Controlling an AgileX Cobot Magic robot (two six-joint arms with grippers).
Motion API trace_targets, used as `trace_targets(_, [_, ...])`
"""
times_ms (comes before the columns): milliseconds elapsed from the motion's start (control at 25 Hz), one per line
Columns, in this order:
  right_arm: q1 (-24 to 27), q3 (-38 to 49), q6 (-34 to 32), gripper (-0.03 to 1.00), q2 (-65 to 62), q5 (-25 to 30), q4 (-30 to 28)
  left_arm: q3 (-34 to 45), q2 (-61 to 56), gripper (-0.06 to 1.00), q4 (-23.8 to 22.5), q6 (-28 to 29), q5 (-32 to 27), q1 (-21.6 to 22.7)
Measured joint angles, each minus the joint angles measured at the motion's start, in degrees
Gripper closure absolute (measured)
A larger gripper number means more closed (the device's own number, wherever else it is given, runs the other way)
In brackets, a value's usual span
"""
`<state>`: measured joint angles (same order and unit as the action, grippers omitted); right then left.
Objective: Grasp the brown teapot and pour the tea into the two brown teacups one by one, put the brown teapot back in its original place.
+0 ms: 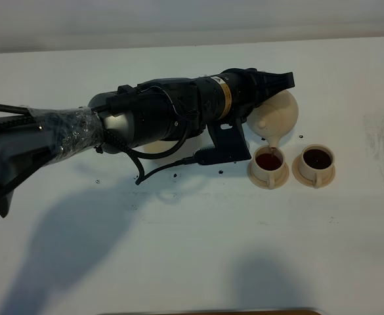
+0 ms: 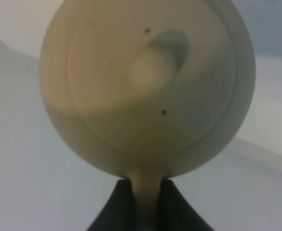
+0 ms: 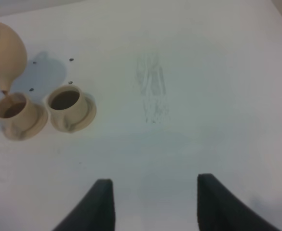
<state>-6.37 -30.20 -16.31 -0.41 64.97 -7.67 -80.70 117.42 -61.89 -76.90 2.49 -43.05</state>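
Note:
My left gripper is shut on the loop handle of the brown teapot, which is tilted spout-down. A thin stream of tea falls into the left teacup, which holds dark tea. The right teacup is filled with dark tea. Both cups stand on their saucers. The left wrist view shows the teapot's lid side and my gripper clamped on the handle. The right wrist view shows the teapot, both cups and my open, empty right gripper. The wide saucer is mostly hidden under my left arm.
Small dark tea drips dot the white table near the cups, also seen in the right wrist view. A grey smudge marks the table right of the cups. A black cable hangs below my left arm.

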Motion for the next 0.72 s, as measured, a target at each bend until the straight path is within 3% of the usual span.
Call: trace_targets(720, [0.0, 0.0, 0.0, 0.56, 0.0, 0.0, 0.0, 0.0, -1.0, 0.86, -1.1, 0.0, -0.6, -0.2])
